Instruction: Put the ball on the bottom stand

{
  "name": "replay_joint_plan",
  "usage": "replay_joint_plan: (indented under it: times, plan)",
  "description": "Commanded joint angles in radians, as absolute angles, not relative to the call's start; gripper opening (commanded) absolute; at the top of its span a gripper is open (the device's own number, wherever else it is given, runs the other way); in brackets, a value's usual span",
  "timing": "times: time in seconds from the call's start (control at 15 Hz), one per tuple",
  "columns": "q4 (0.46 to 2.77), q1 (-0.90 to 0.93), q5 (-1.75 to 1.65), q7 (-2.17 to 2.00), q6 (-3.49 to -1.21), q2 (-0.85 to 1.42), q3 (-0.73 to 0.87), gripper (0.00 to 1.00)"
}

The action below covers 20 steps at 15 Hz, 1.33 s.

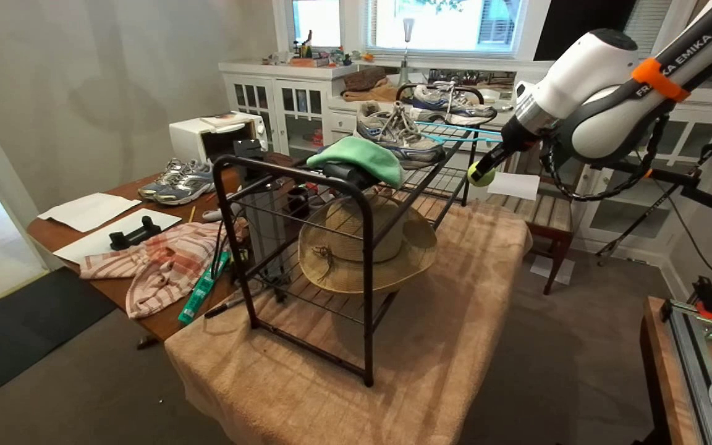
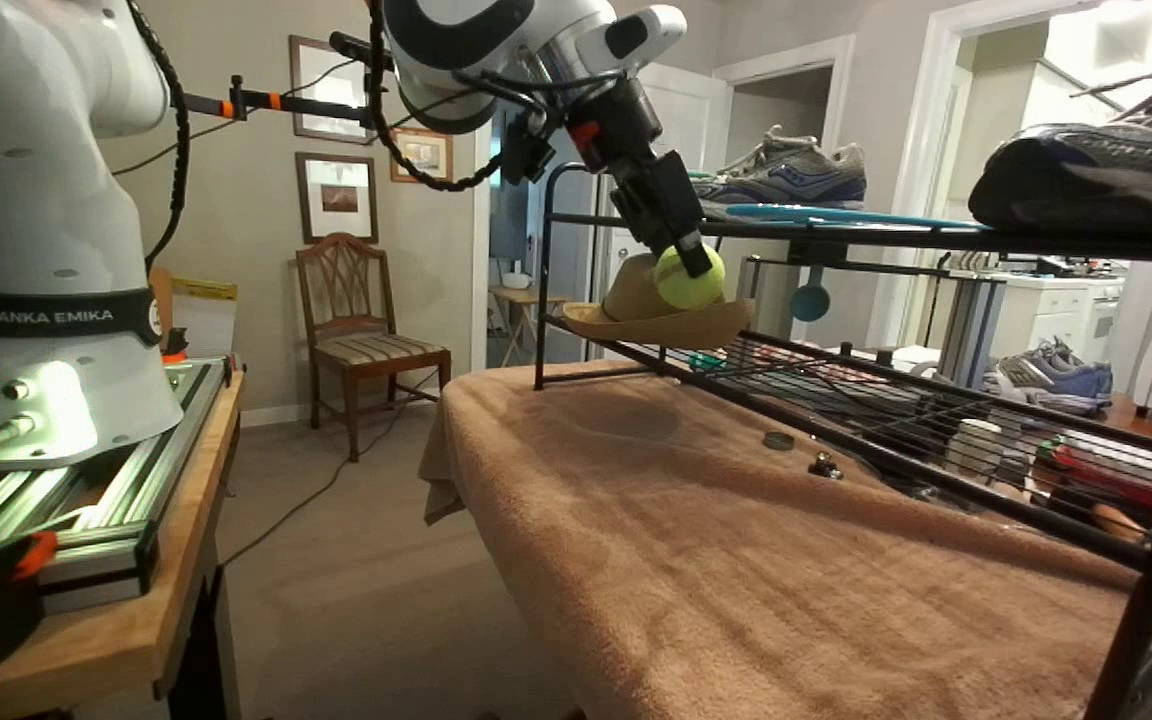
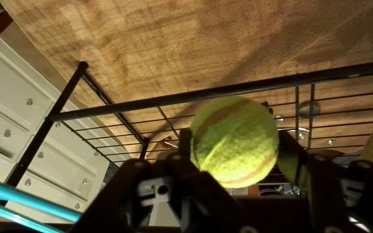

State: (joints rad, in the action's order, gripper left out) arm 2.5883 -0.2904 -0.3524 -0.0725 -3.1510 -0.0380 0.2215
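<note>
1. Gripper: I have the gripper (image 3: 235,145) clamped on the ball (image 2: 684,293), its fingers part-way apart at the ball's width. In the wrist view, one finger bears on each side.
2. Arm: In both exterior views, I see the robot arm (image 1: 584,74) aiming the gripper downward at a slant, the ball at the fingertips.
3. Ball: Held in the air, apart from the bottom shelf (image 3: 141,104) of the rack (image 1: 368,321). In an exterior view it appears near the end closest to the window (image 1: 449,25); in the wrist view it hides part of the shelf's wire grid. I cannot tell its exact height relative to the shelf.
4. Bottom shelf: A straw hat (image 1: 343,272) rests toward the end farther from the window.
5. Top shelf: Two sneakers (image 1: 393,136) stand there, with a blue hanger (image 2: 836,214) lying near them.
6. Base: The rack stands on a tan cloth (image 2: 636,520). I see a small round disc (image 2: 778,440) on the cloth, under the bottom shelf.
7. Side area: A wooden table (image 1: 56,235) carries a striped towel (image 1: 170,259) and a pair of gray shoes (image 1: 183,183).
</note>
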Motion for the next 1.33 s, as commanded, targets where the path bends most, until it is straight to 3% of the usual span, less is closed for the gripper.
replay_joint_plan:
  times: [0.0, 1.27]
  plan:
    - [2.538, -0.282, -0.316, -0.081, -3.264, 0.081, 0.218, 0.41]
    - [2.275, -0.252, -0.094, 0.055, -3.587, 0.493, 0.208, 0.41]
